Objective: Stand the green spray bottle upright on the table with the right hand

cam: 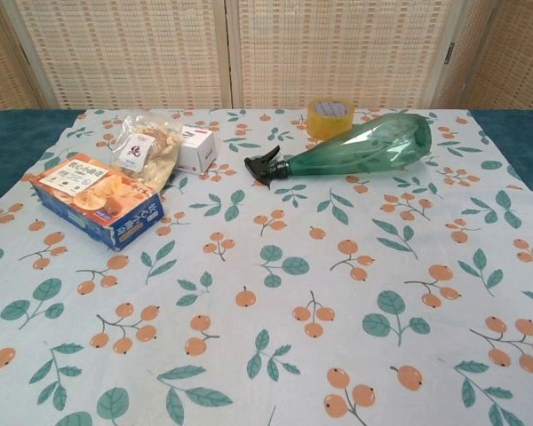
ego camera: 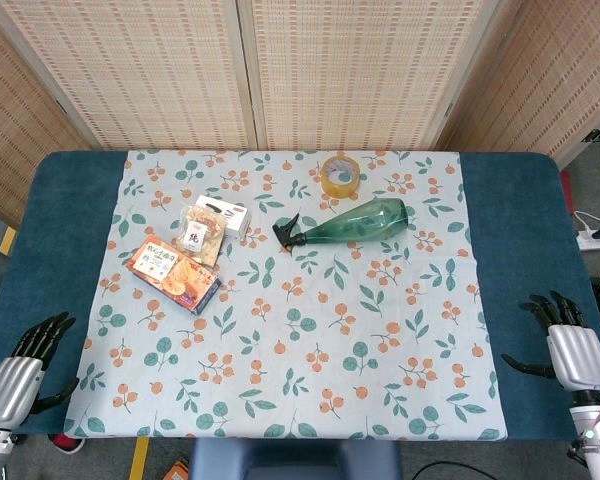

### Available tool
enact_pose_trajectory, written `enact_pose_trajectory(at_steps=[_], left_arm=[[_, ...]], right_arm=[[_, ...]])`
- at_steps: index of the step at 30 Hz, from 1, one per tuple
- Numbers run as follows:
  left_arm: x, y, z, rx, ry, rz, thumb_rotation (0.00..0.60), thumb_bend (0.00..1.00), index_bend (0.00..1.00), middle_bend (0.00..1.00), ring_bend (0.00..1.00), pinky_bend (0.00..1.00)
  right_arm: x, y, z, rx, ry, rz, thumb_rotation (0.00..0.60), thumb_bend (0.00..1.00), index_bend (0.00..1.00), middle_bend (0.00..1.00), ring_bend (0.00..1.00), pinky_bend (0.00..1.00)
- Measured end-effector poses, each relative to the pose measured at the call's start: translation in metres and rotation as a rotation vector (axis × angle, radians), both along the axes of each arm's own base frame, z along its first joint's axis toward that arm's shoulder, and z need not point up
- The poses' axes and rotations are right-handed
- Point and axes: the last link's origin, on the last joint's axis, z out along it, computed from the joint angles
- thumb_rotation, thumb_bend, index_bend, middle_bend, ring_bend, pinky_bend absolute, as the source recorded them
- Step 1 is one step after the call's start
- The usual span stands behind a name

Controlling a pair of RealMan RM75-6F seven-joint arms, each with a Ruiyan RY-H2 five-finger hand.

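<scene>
The green spray bottle (ego camera: 358, 224) (cam: 364, 146) lies on its side on the floral cloth, its black nozzle pointing left and its wide base to the right. My right hand (ego camera: 570, 345) hovers over the blue table edge at the near right, far from the bottle, fingers apart and holding nothing. My left hand (ego camera: 25, 365) sits at the near left corner, also empty with fingers spread. Neither hand appears in the chest view.
A yellow tape roll (ego camera: 341, 175) (cam: 330, 117) stands just behind the bottle. Left of the nozzle are a small white box (ego camera: 224, 213) (cam: 195, 148), a snack bag (ego camera: 199, 235) (cam: 147, 149) and an orange-blue cracker box (ego camera: 173, 274) (cam: 98, 200).
</scene>
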Motion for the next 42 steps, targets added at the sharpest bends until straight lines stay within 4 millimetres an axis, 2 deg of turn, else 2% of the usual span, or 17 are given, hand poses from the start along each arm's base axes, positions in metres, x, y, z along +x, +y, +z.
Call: enact_pose_trajectory(at_steps=[15, 18, 21, 24, 27, 31, 34, 36, 39, 42], left_arm=[[-0.001, 0.001, 0.001, 0.0, -0.006, 0.005, 0.6, 0.26, 0.0, 0.0, 0.0, 0.08], [-0.001, 0.0, 0.001, 0.002, -0.007, 0.003, 0.6, 0.26, 0.0, 0.0, 0.0, 0.08], [0.0, 0.0, 0.001, 0.001, -0.01, 0.002, 0.6, 0.26, 0.0, 0.0, 0.0, 0.08], [0.0, 0.0, 0.0, -0.003, -0.011, -0.001, 0.6, 0.26, 0.0, 0.0, 0.0, 0.08], [0.001, 0.0, 0.0, 0.0, -0.014, -0.002, 0.6, 0.26, 0.0, 0.0, 0.0, 0.08], [0.001, 0.0, 0.0, -0.002, -0.015, 0.002, 0.6, 0.26, 0.0, 0.0, 0.0, 0.08], [0.001, 0.0, 0.0, -0.002, -0.016, 0.003, 0.6, 0.26, 0.0, 0.0, 0.0, 0.08], [0.001, 0.001, 0.0, -0.001, -0.019, 0.005, 0.6, 0.26, 0.0, 0.0, 0.0, 0.08], [-0.001, 0.001, 0.002, 0.001, -0.032, 0.016, 0.6, 0.26, 0.0, 0.0, 0.0, 0.08], [-0.004, 0.003, 0.003, -0.002, -0.044, 0.027, 0.6, 0.26, 0.0, 0.0, 0.0, 0.08]], right_arm=[[0.0, -0.003, 0.001, -0.012, 0.003, -0.002, 0.6, 0.0, 0.25, 0.15, 0.0, 0.09], [0.002, -0.009, 0.004, -0.032, 0.009, 0.015, 0.6, 0.0, 0.25, 0.16, 0.0, 0.09], [0.009, -0.024, 0.009, -0.048, 0.031, 0.071, 0.6, 0.0, 0.25, 0.18, 0.0, 0.1], [0.025, -0.05, 0.014, -0.06, 0.066, 0.161, 0.6, 0.0, 0.25, 0.19, 0.0, 0.1], [0.05, -0.082, 0.015, -0.049, 0.114, 0.268, 0.6, 0.0, 0.23, 0.19, 0.0, 0.1], [0.097, -0.133, 0.012, -0.015, 0.237, 0.441, 0.6, 0.0, 0.2, 0.19, 0.0, 0.11], [0.128, -0.163, 0.008, 0.007, 0.322, 0.538, 0.6, 0.0, 0.17, 0.19, 0.0, 0.11], [0.141, -0.178, 0.005, 0.016, 0.358, 0.572, 0.6, 0.0, 0.16, 0.19, 0.0, 0.11], [0.168, -0.207, -0.01, 0.048, 0.419, 0.617, 0.6, 0.0, 0.16, 0.19, 0.0, 0.11], [0.196, -0.237, -0.037, 0.098, 0.515, 0.647, 0.6, 0.0, 0.15, 0.19, 0.0, 0.11]])
